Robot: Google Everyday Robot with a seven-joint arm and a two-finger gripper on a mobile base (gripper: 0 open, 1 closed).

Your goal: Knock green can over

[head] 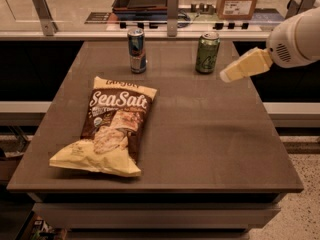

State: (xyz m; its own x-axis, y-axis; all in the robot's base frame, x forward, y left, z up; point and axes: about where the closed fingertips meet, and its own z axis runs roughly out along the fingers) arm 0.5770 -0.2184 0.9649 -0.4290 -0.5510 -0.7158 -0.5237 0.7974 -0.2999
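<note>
Fingers [227,76] are open, though they look like one pale yellow wedge from here, with nothing held between them. They hang over the table [200,144] close beside the green can [207,53], on the side away from the blue can [136,50]. A narrow strip of table shows between tip and can, so I judge them not yet touching. Nearest the camera, well apart from the green can, a chip bag [112,129] lies flat and plays no part. Farther back the green can stands upright near the table's far edge, level with the blue can and clearly apart from it. Judged from that, the knock itself is not done. The approach looks nearly complete, and what remains is a sideways push into the can's wall, hard enough to tip it rather than slide it. The arm [295,36] enters from the side of the picture beyond the green can. Its rounded white wrist housing sits higher than the can's top, and the wedge slants downward from it toward the can. How high the tip sits against the can's side cannot be told from this view.
</note>
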